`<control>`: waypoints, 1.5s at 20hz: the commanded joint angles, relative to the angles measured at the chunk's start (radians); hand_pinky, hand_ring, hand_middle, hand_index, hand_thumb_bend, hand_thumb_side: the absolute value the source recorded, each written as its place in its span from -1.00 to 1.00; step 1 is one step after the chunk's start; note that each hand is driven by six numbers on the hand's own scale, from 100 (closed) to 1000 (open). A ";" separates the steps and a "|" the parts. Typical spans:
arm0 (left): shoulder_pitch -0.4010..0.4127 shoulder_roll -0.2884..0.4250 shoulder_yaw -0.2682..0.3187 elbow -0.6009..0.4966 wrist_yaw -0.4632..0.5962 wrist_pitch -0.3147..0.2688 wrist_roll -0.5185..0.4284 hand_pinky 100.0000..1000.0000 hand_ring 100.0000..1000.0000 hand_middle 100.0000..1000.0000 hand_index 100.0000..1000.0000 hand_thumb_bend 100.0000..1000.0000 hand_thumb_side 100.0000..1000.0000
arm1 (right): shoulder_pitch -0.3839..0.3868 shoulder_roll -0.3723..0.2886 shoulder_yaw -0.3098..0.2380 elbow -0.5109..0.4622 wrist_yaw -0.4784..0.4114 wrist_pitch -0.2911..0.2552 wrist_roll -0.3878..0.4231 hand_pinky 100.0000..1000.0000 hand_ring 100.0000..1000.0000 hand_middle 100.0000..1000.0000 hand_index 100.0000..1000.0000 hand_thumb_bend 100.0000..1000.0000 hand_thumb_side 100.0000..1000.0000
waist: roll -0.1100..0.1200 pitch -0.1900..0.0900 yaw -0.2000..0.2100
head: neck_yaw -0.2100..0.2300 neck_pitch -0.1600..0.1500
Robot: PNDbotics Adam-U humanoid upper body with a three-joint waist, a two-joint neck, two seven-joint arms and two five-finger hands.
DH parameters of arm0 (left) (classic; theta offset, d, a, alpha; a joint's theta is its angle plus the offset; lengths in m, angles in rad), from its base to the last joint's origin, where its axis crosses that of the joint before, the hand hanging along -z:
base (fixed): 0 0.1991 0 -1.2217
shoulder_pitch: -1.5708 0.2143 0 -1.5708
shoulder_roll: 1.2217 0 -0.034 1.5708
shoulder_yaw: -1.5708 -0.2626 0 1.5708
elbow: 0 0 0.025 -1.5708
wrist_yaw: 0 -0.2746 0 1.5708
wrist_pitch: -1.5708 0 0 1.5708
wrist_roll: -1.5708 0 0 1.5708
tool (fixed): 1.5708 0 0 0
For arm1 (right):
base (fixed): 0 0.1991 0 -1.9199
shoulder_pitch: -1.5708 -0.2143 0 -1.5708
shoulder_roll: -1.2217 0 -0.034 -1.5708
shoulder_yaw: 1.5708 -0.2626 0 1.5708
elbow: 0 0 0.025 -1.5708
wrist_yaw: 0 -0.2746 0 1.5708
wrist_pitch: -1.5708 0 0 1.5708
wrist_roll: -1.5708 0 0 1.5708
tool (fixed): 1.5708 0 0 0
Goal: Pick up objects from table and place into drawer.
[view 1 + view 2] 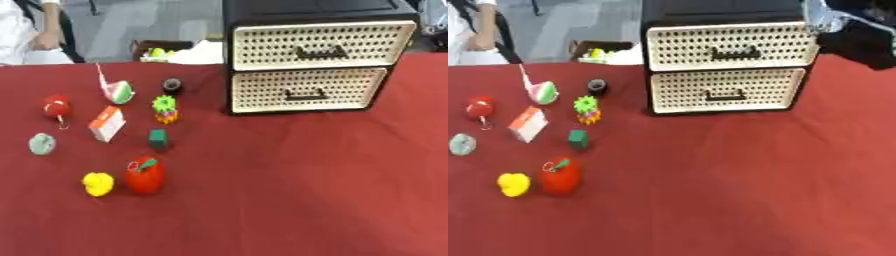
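Note:
A black drawer unit [315,7] stands at the back of the red table [289,190], with its upper drawer [319,45] and lower drawer [306,90] both closed. To its left lie several small objects: a red apple [144,175], a yellow lump [98,184], a green cube [157,139], a green and yellow spiky toy [164,109], a white and orange box [107,123], a pink and green wedge [118,91], a dark round piece [172,85], a red ball [57,106] and a grey-green ball [41,144]. My right hand [857,44] shows dark and blurred beside the unit's upper right corner.
Beyond the table's far edge stands a dark box [157,49] with yellow-green things in it, and a white thing [199,52] beside it. The table's middle and right are bare red cloth.

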 commanded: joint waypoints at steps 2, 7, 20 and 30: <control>-0.005 0.030 -0.003 -0.017 0.004 -0.001 -0.005 -0.06 0.06 0.16 0.44 -1.00 0.53 | -0.014 -0.084 0.015 -0.017 -0.033 0.032 0.082 -1.00 -1.00 -1.00 0.66 -1.00 -0.21 | -0.004 -0.019 0.003 | -0.004 -0.002; -0.005 0.031 -0.004 -0.017 0.005 -0.001 -0.007 -0.06 0.06 0.16 0.44 -1.00 0.53 | -0.019 -0.112 0.040 -0.017 -0.076 0.037 0.224 -1.00 -1.00 -1.00 0.65 -1.00 -0.73 | -0.005 -0.020 0.003 | -0.007 -0.006; -0.006 0.030 -0.007 -0.017 0.007 0.000 -0.011 -0.07 0.06 0.16 0.44 -1.00 0.52 | -0.049 -0.136 0.087 -0.017 -0.152 0.065 0.475 -1.00 -1.00 -1.00 0.56 -1.00 -1.00 | -0.006 -0.019 0.005 | -0.015 -0.013; -0.008 0.026 -0.012 -0.017 0.012 0.002 -0.018 -0.07 0.05 0.15 0.44 -1.00 0.51 | -0.085 -0.115 0.151 -0.017 -0.138 0.113 0.627 -1.00 -1.00 -1.00 0.54 -1.00 -0.98 | -0.006 -0.016 0.011 | -0.041 -0.023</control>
